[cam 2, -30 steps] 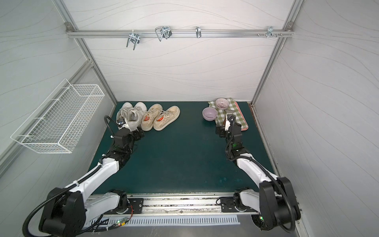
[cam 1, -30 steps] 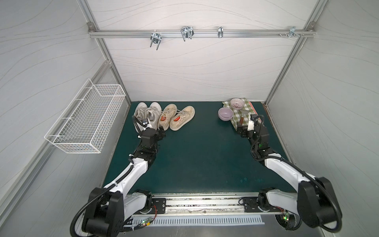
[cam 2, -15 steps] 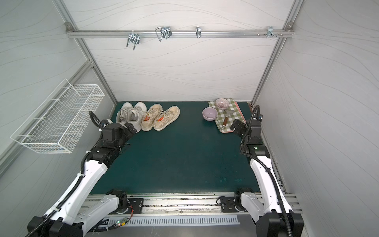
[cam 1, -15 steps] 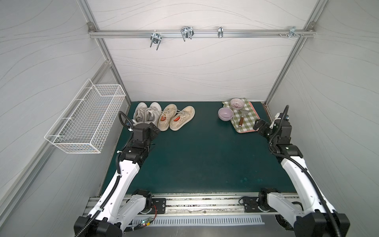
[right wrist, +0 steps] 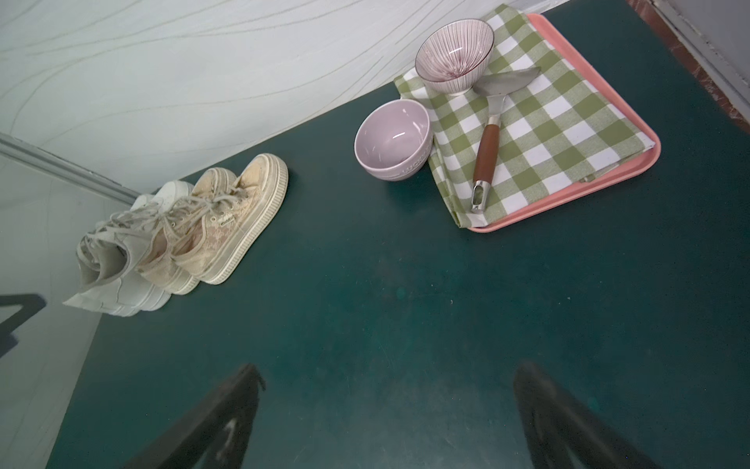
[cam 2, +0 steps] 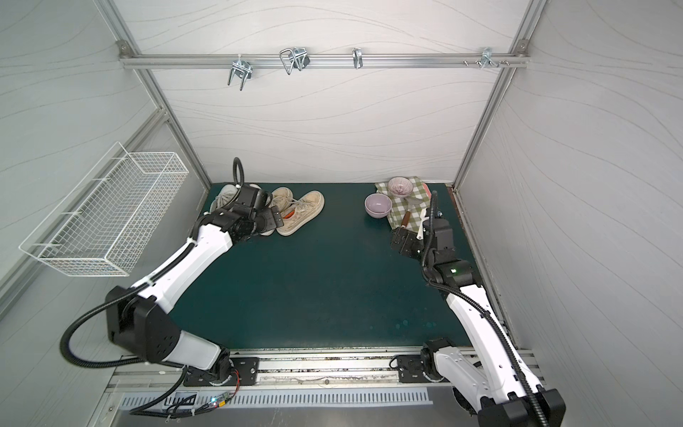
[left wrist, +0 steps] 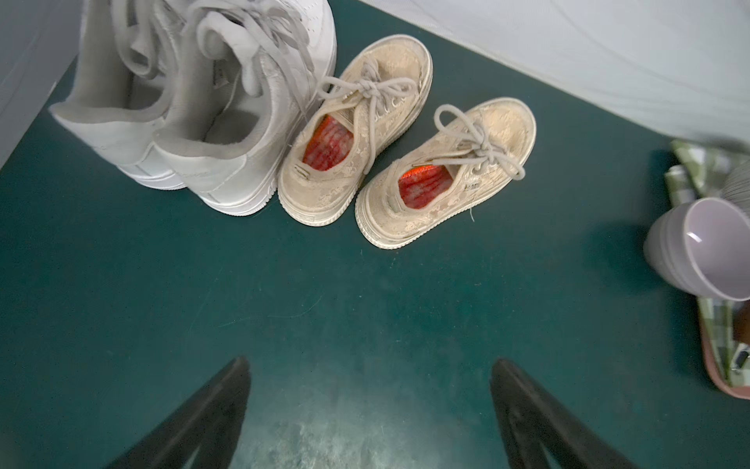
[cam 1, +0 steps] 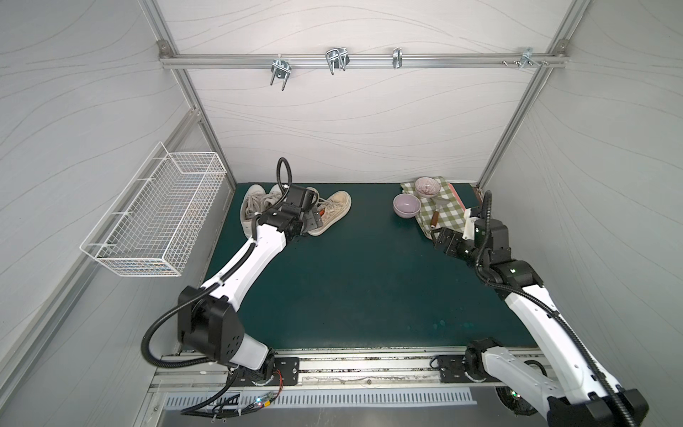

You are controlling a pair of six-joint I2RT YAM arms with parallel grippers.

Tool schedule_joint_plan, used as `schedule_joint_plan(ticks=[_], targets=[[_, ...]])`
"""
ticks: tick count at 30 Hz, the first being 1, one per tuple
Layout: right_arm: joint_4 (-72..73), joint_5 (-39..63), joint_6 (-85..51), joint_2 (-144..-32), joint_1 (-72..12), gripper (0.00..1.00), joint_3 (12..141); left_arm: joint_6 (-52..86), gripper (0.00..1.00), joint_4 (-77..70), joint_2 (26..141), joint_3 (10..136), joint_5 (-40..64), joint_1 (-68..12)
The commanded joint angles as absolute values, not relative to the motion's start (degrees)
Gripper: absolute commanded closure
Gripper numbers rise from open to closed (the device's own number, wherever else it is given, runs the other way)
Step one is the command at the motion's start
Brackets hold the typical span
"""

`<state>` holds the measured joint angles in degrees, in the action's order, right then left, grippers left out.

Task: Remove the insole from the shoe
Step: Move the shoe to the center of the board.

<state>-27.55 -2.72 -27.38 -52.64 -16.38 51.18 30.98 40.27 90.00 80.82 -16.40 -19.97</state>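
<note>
— Changed just now?
— Unfolded from the near edge and stretched far left; brought the left hand (cam 1: 314,218) up to the heels of the tan shoes (left wrist: 499,134).
— Gripping?
— No. Spread wide, empty, above bare desk (left wrist: 365,304).
— Insole (left wrist: 422,182)?
— Orange, seated inside each shoe, far left. Approach only; no pull begun.
— Right hand (right wrist: 388,367)?
— Raised near the tray (right wrist: 633,162), wide open, empty, pointing left.
</note>
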Motion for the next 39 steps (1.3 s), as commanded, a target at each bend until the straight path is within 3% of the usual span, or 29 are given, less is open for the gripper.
schedule_joint_plan(ticks=[1, 9, 12, 26, 31, 39], targets=[[-30.74, -2.53, -26.63, -50.64, -18.24, 0.01, 49.71, 25.93, 0.09, 43.34, 97.9, 89.31, -13.95, -20.61], [-31.0, -2.26, -26.15, -49.36, -22.71, 0.01, 45.95, 18.08, 0.19, 47.74, 116.65, 109.03, -12.35, -20.83], [-31.16, -1.77, -25.93, -48.72, -23.03, 0.01, 44.97, 17.18, 0.26, 49.46, 121.81, 114.74, -11.81, -20.83], [-32.08, -1.16, -25.5, -46.8, -23.39, 0.01, 43.1, 13.69, 0.42, 53.35, 138.37, 130.97, -8.17, -19.48], [-32.06, -1.14, -25.51, -47.06, -23.42, 0.01, 42.91, 13.01, 0.53, 53.64, 140.96, 133.43, -5.56, -18.99], [-32.5, -1.99, -25.8, -48.32, -23.69, 0.01, 43.11, 14.8, 0.87, 53.7, 140.9, 133.69, -4.37, -19.25]])
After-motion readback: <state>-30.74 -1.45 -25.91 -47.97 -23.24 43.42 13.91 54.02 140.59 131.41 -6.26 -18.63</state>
